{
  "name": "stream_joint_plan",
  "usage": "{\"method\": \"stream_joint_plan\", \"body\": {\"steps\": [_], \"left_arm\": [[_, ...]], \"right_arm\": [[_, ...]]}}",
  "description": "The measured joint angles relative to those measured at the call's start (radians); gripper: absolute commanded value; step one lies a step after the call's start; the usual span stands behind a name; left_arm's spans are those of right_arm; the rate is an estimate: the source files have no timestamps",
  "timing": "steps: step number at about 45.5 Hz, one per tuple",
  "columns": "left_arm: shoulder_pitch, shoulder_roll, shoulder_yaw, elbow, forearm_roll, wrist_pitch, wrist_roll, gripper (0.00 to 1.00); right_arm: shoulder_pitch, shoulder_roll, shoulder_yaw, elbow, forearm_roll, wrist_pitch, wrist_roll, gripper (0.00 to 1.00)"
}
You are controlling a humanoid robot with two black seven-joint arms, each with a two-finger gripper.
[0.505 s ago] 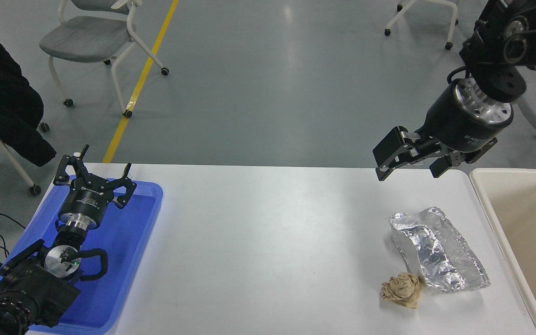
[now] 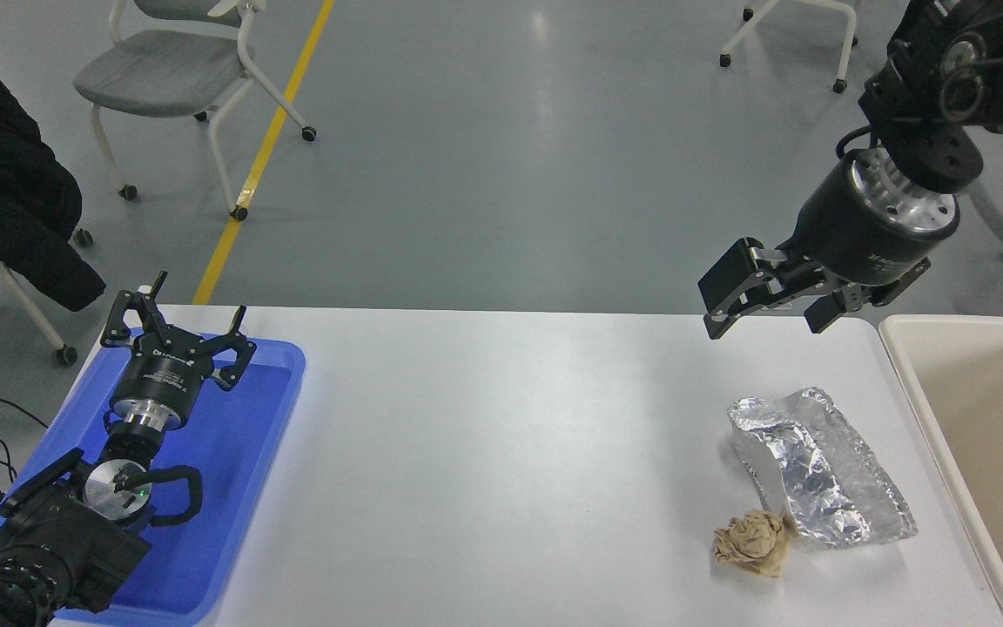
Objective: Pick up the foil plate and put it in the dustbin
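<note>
Near table's right edge: foil plate (image 2: 819, 479) untouched; right gripper (image 2: 767, 306) spread, empty, above far edge; dustbin (image 2: 911, 383) empty; everything left.

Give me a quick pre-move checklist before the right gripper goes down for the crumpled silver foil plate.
1. Right gripper open: ok, fingers spread, nothing held.
2. Crumpled silver foil plate free on the white table: ok.
3. Gripper above the plate: not ok, it hangs over the table's far edge.
4. Small crumpled tan paper ball clear of the plate: not ok, it touches the plate's near corner.
5. Large cream plastic dustbin open beside the plate: ok.
6. Left gripper parked over the blue tray: ok.
</note>
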Motion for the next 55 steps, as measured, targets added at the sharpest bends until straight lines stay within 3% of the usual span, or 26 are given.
{"method": "stream_joint_plan", "body": {"steps": [16,38,45,55], "left_arm": [[0.000,0.001,0.000,0.000,0.000,0.000,0.000,1.00],[0.000,0.001,0.000,0.000,0.000,0.000,0.000,1.00],[-0.001,0.001,0.000,0.000,0.000,0.000,0.000,1.00],[-0.001,0.001,0.000,0.000,0.000,0.000,0.000,1.00]], "right_arm": [[-0.110,-0.093,0.006,-0.011,-0.090,-0.039,0.000,1.00],[-0.661,-0.361,0.267,-0.292,-0.585,-0.233,0.007,1.00],[-0.886,-0.372,0.393,-0.413,-0.671,-0.299,0.008,1.00],[-1.159,-0.305,0.514,-0.595,-0.739,-0.448,0.009,1.00]]}}
